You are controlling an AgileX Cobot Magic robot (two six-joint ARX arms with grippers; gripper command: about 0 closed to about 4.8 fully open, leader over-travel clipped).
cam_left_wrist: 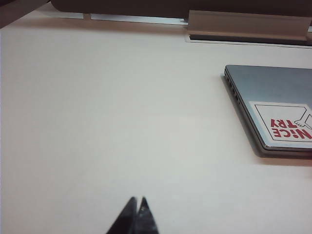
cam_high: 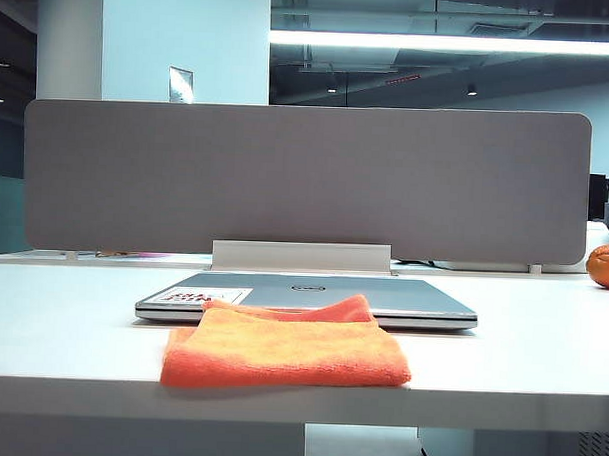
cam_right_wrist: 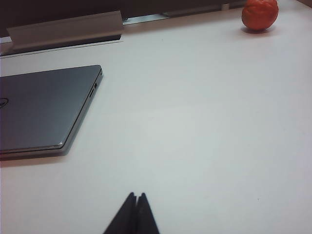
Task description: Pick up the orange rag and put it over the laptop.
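Note:
The orange rag [cam_high: 285,352] lies folded near the table's front edge, its far corner resting against the front of the laptop [cam_high: 312,293]. The laptop is closed, silver-grey, with a red-and-white sticker [cam_high: 197,295] on its left corner. The left wrist view shows the sticker corner of the laptop [cam_left_wrist: 273,107]; my left gripper [cam_left_wrist: 137,200] is shut over bare table, well short of it. In the right wrist view the laptop's other corner [cam_right_wrist: 44,109] appears; my right gripper [cam_right_wrist: 136,196] is shut over bare table too. Neither wrist view shows the rag, and neither gripper appears in the exterior view.
A grey partition panel [cam_high: 306,178] stands behind the laptop, with a pale cable tray [cam_high: 302,256] at its foot. A round orange fruit [cam_high: 605,266] sits at the far right of the table, also in the right wrist view as the fruit [cam_right_wrist: 260,14].

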